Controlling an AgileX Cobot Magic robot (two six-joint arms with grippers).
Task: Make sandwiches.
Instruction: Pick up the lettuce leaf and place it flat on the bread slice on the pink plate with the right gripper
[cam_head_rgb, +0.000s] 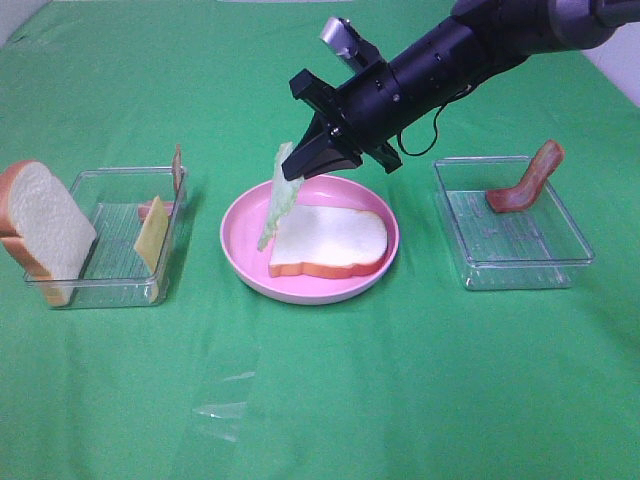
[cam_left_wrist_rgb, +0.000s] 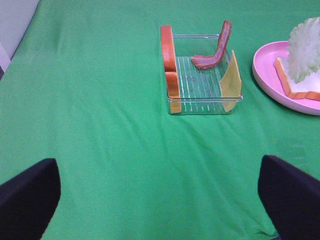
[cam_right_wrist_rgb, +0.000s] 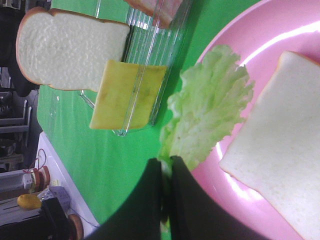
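On the pink plate (cam_head_rgb: 305, 285) lies one white bread slice (cam_head_rgb: 330, 240) with an orange-brown crust. My right gripper (cam_head_rgb: 298, 166) reaches in from the upper right and is shut on the top of a pale green lettuce leaf (cam_head_rgb: 279, 197). The leaf hangs with its lower end at the plate's left side, beside the bread. The right wrist view shows the black fingers (cam_right_wrist_rgb: 150, 195) pinching the lettuce (cam_right_wrist_rgb: 207, 115) next to the bread (cam_right_wrist_rgb: 280, 145). My left gripper (cam_left_wrist_rgb: 160, 200) is open over bare green cloth and holds nothing.
A clear tray (cam_head_rgb: 110, 285) on the left has a second bread slice (cam_head_rgb: 45, 225) leaning on its end, plus yellow cheese (cam_head_rgb: 152, 240) and a bacon strip (cam_head_rgb: 150, 208). A clear tray (cam_head_rgb: 520, 265) on the right holds one bacon strip (cam_head_rgb: 525, 180). A clear plastic scrap (cam_head_rgb: 225, 400) lies on the cloth in front.
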